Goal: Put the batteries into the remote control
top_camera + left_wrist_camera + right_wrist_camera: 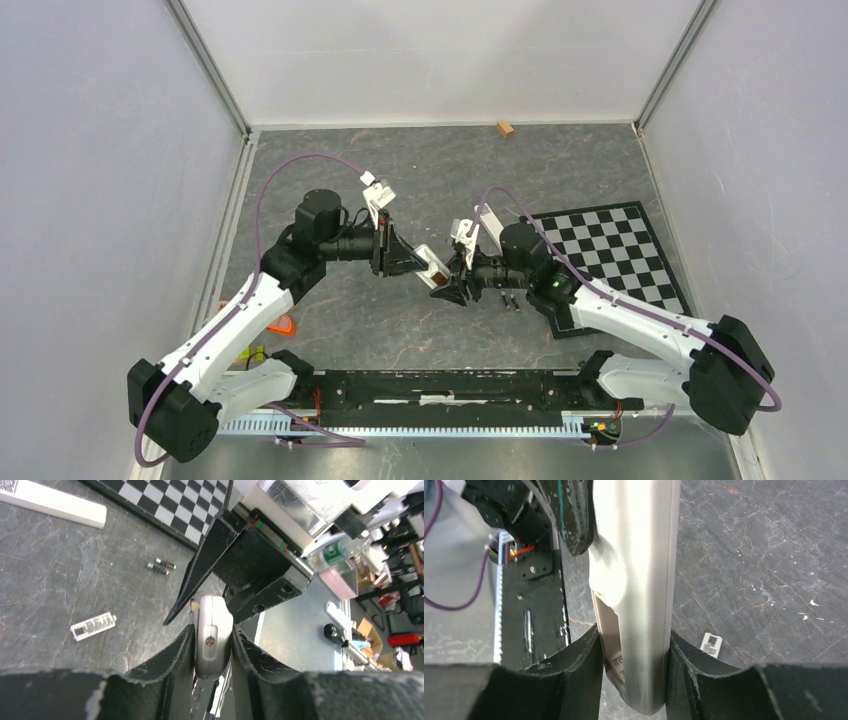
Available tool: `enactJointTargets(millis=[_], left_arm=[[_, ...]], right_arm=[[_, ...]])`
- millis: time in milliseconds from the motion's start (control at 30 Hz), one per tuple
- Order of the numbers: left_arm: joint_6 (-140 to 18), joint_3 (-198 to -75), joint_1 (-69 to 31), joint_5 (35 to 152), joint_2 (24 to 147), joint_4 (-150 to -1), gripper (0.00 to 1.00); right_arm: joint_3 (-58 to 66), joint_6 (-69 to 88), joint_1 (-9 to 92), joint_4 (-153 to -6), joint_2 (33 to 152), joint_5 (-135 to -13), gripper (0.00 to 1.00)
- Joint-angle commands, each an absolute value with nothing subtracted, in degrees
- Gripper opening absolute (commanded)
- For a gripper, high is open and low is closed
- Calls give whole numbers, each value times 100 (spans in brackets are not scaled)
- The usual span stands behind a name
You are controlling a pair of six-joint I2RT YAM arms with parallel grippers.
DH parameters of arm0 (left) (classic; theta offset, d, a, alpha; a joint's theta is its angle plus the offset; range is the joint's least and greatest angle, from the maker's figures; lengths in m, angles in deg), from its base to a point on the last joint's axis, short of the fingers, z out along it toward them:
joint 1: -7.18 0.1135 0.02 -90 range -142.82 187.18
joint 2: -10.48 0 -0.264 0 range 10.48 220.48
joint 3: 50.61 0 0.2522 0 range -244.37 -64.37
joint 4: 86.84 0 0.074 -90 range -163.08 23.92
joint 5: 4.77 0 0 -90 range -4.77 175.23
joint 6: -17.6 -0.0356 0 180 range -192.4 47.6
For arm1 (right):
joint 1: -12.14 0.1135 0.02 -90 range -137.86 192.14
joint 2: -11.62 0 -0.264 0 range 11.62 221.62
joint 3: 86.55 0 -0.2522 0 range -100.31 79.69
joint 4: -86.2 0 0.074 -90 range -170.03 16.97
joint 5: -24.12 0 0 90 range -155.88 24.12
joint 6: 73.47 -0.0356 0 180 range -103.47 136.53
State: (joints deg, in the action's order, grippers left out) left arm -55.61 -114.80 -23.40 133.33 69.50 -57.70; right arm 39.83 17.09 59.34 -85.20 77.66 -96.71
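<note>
Left claw (213,630) and right claw (634,632) both clenched on the remote control (639,545) above the counter (50,580); two batteries (161,566) lay loose

No legible text, small label (711,643) unreadable

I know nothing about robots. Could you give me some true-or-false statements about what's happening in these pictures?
1. The left gripper and right gripper both clasp the long slim white remote control. True.
2. The small dark cylindrical batteries sit inside it. False: they lie on the grey table.
3. The black-and-white checkerboard mat lies on the right arm's side. True.
4. The small brown block touches the batteries. False: it sits by the far wall.
</note>
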Motion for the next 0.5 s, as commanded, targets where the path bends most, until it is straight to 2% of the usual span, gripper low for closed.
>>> enactJointTargets(millis=[0, 233, 467], left_arm=[[-3724, -11064, -2389, 13295, 6806, -7987, 39], [-2704, -10261, -2386, 12566, 6829, -9736, 42], [-2598, -10024, -2386, 12329, 6868, -10135, 42]], right_arm=[[4084, 472, 5925, -9938, 7719, -9213, 20], [3971, -827, 5925, -10577, 8031, -9162, 20], [3830, -1136, 5924, -10765, 8237, -9383, 21]])
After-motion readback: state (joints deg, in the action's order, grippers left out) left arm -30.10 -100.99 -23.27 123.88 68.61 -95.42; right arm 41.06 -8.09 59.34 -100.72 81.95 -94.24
